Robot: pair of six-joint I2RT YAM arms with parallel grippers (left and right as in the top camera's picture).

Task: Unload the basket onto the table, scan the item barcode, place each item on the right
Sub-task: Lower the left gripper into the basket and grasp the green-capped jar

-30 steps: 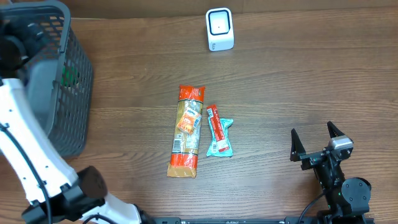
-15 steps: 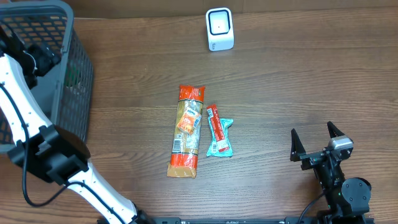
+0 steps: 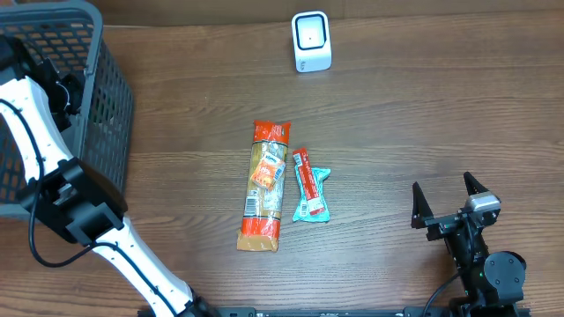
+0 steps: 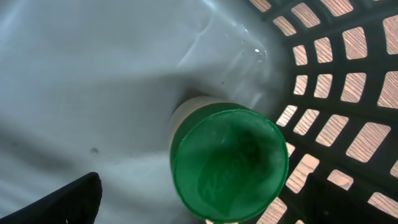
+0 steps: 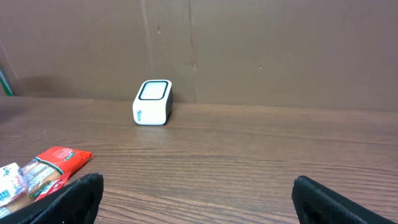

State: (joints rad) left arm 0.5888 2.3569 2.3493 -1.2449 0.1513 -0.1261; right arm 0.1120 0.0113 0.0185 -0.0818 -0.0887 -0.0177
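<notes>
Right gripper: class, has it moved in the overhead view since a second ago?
No. The right gripper stays put, jaws open, at the same gap right of the teal packet as before.

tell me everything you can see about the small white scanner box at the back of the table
The small white scanner box is a round-cornered block, plastic by its look, with a dark-rimmed window on its top face and a small dark mark on one side. It stands upright on the brown wooden table near its far edge; only the table touches it.
</notes>
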